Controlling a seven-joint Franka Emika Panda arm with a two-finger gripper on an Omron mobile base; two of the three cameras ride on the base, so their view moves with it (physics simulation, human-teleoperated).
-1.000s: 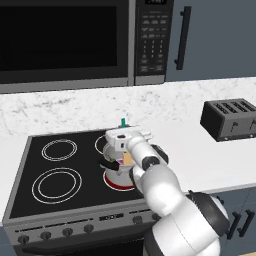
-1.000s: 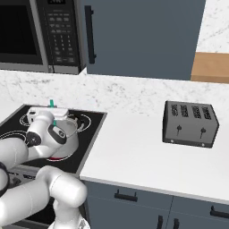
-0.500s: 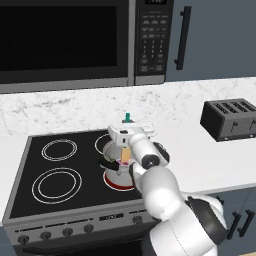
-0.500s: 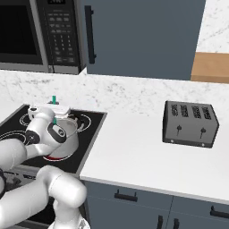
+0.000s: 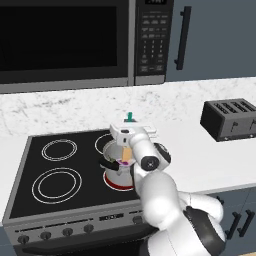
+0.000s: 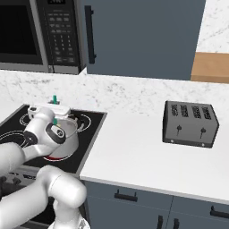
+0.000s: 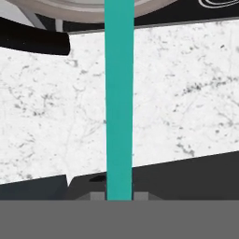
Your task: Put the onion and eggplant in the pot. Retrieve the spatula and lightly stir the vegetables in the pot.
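At the far left we see a black microwave [image 5: 65, 42] hung above a marble backsplash [image 5: 60, 112], and below it a black glass stovetop [image 5: 55, 170] with ringed burners [image 5: 56, 185]. On the right front burner of that stovetop stands the steel pot [image 5: 116, 170], its pale inside partly covered by our white arm [image 5: 155, 195], which rises from the near right and bends over the rim. Inside the pot, at the near left of its opening, we can make out a small pinkish-purple onion [image 5: 121, 162] and a dark sliver beside it that may be the eggplant [image 5: 110, 165], though it is too small to be sure. Our gripper [image 5: 131, 131] sits above the pot's far rim, clenched on the teal handle of the spatula [image 5: 130, 118], whose upper end pokes up above the hand while a tan stretch of it runs down toward the pot. In the hand view the spatula [image 7: 119, 98] handle runs straight up the middle, crossing the marble and reaching the pot's rim [image 7: 93, 11] with a black pot handle [image 7: 32, 42] to one side. To the right lies the white counter [image 6: 143, 152], and farther right a dark four-slot toaster [image 6: 190, 123] stands well apart from the stove, under blue-grey cabinets [image 6: 143, 36].
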